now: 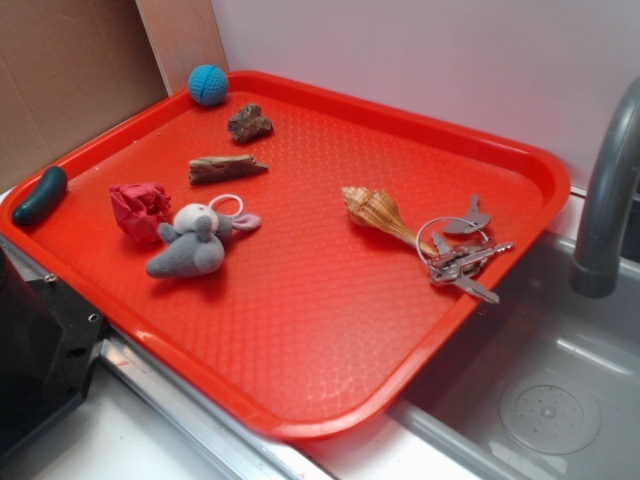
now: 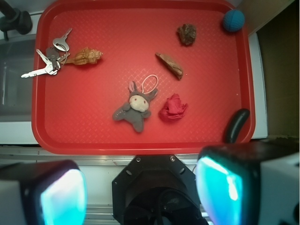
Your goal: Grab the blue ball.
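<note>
Red tray (image 1: pixel 330 330) sits on the counter (image 1: pixel 120 440) beside a steel sink (image 1: pixel 560 400); a grey faucet (image 1: pixel 607 190) stands at the sink's edge.

Blue ball (image 1: pixel 208 85) rests in the tray's far corner, against the rim, next to the cardboard (image 1: pixel 70 80) backing. In the wrist view the ball (image 2: pixel 233 20) is at the upper right corner of the tray (image 2: pixel 93 136), well apart from the gripper (image 2: pixel 140 192).

Other items on the tray:
- Brown rock (image 1: pixel 249 123), nearest the ball, not touching it.
- Wood piece (image 1: pixel 226 168), lying flat, just beyond the rock.
- Crumpled red paper (image 1: pixel 139 210), touching or just beside the plush mouse (image 1: pixel 195 240); which cannot be told from the exterior view. In the wrist view the two appear slightly apart.
- Mouse has a white loop (image 1: pixel 228 205) at its head.
- Shell (image 1: pixel 375 210), lying on its side, tip toward the keys (image 1: pixel 462 258).
- Keys lie at the tray's sink-side edge, one key overhanging the rim.
- Dark green cucumber (image 1: pixel 41 195), resting on the rim at the corner opposite the sink.

Gripper: seen in the wrist view at the bottom, outside the near edge of the tray. Jaws stand wide apart, holding nothing; both pads (image 2: pixel 63 199) show a cyan sheen. No contact with any item.
</note>
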`<control>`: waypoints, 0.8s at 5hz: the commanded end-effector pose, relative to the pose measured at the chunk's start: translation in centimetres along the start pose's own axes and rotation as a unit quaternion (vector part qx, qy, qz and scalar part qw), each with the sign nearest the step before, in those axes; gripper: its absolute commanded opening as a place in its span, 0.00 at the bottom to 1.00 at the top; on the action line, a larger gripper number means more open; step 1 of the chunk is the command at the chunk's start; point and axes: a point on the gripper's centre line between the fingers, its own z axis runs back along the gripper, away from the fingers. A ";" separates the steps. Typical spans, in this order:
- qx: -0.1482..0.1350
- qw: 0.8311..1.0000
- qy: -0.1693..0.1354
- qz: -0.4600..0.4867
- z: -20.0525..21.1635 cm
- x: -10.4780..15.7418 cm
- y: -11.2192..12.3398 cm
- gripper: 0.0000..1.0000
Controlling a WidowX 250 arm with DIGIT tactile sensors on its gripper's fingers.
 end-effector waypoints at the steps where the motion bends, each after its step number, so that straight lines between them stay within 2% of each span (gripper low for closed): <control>1: 0.000 1.000 0.000 0.000 0.0 0.0 0.0 1.00; 2: 0.009 0.994 -0.026 0.102 -3.3 4.8 2.7 1.00; 3: 0.018 0.979 -0.074 0.189 -5.0 9.1 5.1 1.00; 4: 0.005 0.954 -0.142 0.264 -6.8 11.5 8.5 1.00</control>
